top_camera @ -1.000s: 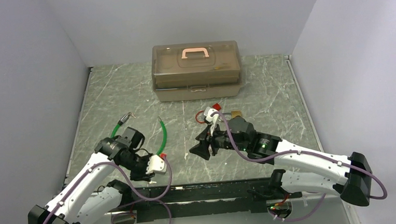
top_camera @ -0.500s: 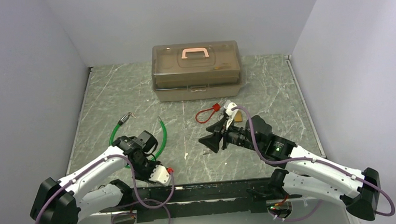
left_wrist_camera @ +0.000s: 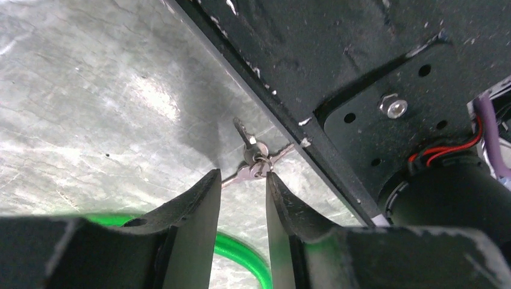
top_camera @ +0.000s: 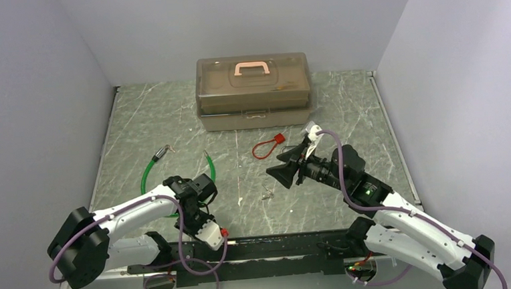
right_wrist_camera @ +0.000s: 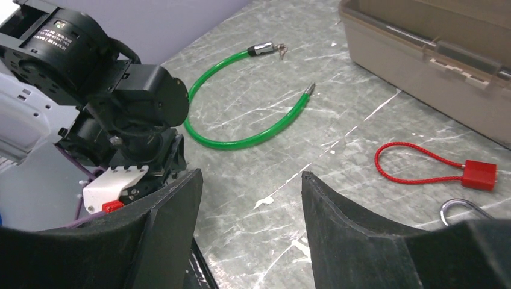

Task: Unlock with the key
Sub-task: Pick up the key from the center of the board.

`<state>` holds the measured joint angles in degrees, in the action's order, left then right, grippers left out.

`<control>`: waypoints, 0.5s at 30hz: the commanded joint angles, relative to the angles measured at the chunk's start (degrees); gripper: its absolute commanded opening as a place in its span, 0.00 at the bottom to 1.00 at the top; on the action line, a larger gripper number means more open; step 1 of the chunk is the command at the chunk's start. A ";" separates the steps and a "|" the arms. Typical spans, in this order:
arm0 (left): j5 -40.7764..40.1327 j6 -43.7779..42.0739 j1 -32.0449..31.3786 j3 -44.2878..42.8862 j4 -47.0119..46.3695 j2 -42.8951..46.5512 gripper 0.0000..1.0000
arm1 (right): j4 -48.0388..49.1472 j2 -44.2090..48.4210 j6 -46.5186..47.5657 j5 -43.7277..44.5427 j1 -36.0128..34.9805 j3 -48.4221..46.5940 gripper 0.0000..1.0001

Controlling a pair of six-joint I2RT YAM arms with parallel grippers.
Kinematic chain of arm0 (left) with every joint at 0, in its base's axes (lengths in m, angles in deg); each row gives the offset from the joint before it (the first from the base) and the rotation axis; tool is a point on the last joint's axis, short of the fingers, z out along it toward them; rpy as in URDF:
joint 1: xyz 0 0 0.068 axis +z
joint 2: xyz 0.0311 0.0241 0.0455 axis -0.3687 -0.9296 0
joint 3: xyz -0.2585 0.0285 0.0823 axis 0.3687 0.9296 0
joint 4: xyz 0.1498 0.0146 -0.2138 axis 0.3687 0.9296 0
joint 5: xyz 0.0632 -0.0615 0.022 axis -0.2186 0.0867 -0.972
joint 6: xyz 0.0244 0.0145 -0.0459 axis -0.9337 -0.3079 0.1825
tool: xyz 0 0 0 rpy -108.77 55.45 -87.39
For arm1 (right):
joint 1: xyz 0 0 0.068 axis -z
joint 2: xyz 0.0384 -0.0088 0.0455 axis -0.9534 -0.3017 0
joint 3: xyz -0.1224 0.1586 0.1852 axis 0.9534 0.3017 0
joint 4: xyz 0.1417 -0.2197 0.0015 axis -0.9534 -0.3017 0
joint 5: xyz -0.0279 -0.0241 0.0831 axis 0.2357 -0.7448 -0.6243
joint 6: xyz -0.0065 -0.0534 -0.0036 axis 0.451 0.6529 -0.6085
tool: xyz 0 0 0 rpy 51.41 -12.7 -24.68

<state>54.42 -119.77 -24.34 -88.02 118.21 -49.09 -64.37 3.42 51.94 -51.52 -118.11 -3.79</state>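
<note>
The key (left_wrist_camera: 253, 164) is one of a small silver bunch on a ring, lying on the table (top_camera: 345, 112) beside the black base rail (left_wrist_camera: 361, 72). From above the key (top_camera: 267, 195) is hidden under my left gripper. My left gripper (left_wrist_camera: 242, 176) is open by a narrow gap, holds nothing, and its tips stop just short of the bunch. The left gripper (top_camera: 206, 189) sits low over the green cable. My right gripper (top_camera: 283, 173) hovers wide open and empty. A silver padlock shackle (right_wrist_camera: 459, 208) peeks past the right gripper (right_wrist_camera: 251, 174); the lock's body is hidden.
A green cable lock (top_camera: 148, 171) curves on the left (right_wrist_camera: 241, 138). A red tag on a red wire loop (top_camera: 273, 143) lies mid-table (right_wrist_camera: 480, 174). A closed tan toolbox (top_camera: 254, 91) stands at the back (right_wrist_camera: 422, 54). Walls close in on three sides.
My left arm has lowered and turned its gripper toward the keys. My right gripper has pulled back and right; the keys stay on the table.
</note>
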 commanded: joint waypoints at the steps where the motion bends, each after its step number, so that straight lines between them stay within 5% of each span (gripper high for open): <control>1: -3.76 -4.49 -0.40 0.12 0.69 -0.29 0.39 | 1.23 1.39 -0.14 -3.46 2.30 0.21 0.64; 15: -2.11 -0.41 -7.51 1.32 -4.98 -4.26 0.39 | 0.03 2.73 0.12 -3.62 4.61 -0.46 0.64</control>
<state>50.18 -121.26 -28.95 -88.00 115.96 -52.76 -64.85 4.82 51.94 -54.56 -114.04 -3.77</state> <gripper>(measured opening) 0.391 0.639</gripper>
